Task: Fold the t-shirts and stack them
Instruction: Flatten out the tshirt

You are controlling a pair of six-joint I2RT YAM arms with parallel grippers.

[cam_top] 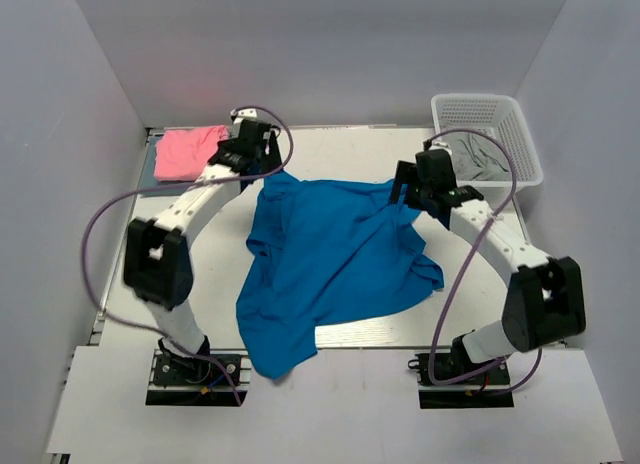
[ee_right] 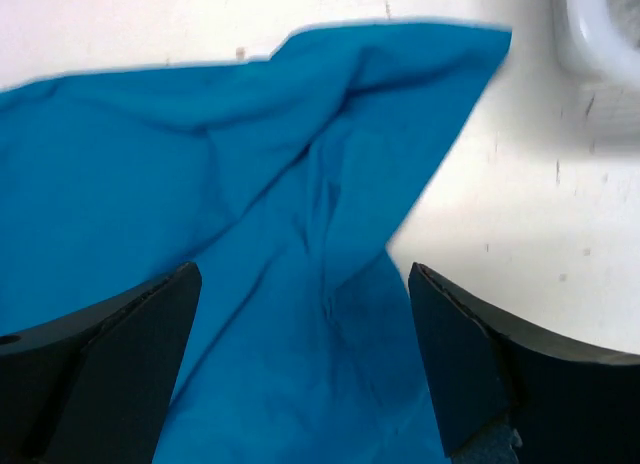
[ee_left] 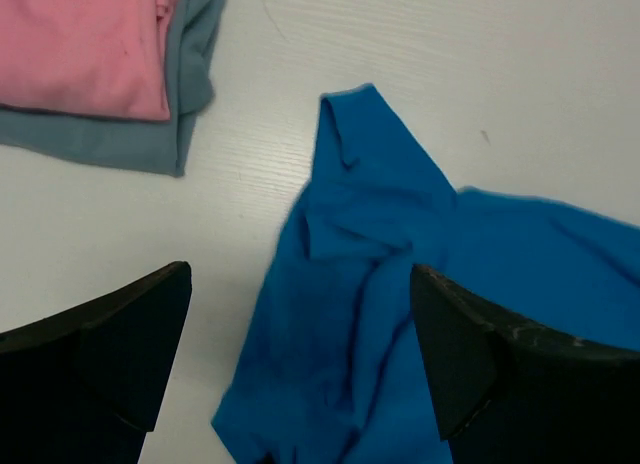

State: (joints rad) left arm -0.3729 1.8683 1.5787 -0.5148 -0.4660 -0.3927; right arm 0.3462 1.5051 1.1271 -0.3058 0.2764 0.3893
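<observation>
White surface (cam_top: pixel 360 149) boxed by pale grey walls (cam_top: pixel 330 44); crumpled bright blue cloth t-shirt (cam_top: pixel 330 264) sprawls across it, left pincer (ee_left: pixel 298 274) and right pincer (ee_right: pixel 302 274) spread over its far corners.

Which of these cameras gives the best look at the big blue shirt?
The top external view: it alone shows the whole blue shirt, spread out but rumpled. The left wrist view shows only one far corner of it close up, and the right wrist view shows only the other.
</observation>
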